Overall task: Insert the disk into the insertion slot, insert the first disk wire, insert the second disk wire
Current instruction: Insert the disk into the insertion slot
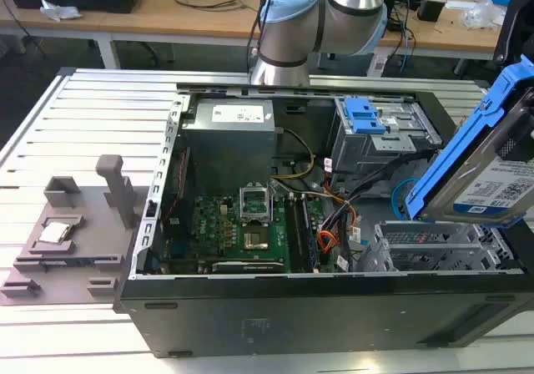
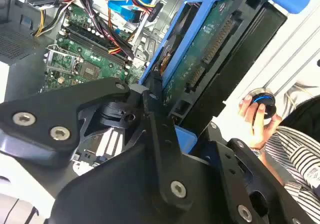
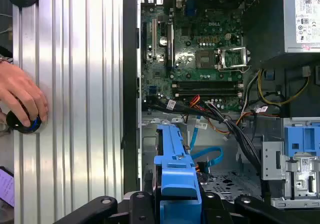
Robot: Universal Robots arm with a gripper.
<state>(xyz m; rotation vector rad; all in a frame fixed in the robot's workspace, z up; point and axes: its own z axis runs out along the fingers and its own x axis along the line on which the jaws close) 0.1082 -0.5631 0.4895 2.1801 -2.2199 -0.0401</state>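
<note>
My gripper (image 3: 175, 200) is shut on the disk (image 1: 482, 167), a silver drive with a white label in a bright blue carrier. The disk hangs tilted in the air at the exterior view's right, just above the insertion slot (image 1: 434, 245), a low grey perforated cage in the case's front right corner, and does not touch it. The second wrist view shows the disk's green circuit-board side (image 2: 207, 51) between my black fingers (image 2: 150, 109). A loose blue flat cable (image 3: 210, 156) and a black, red and orange wire bundle (image 3: 220, 115) lie in the case beside the slot.
The open computer case (image 1: 250, 307) lies on a slatted aluminium table (image 1: 92, 123). A taller grey cage with blue latches (image 1: 371, 123) stands behind the slot. A person's hand (image 3: 22, 101) rests on a black knob on the table beside the case. Grey fixtures (image 1: 75, 224) sit at the exterior view's left.
</note>
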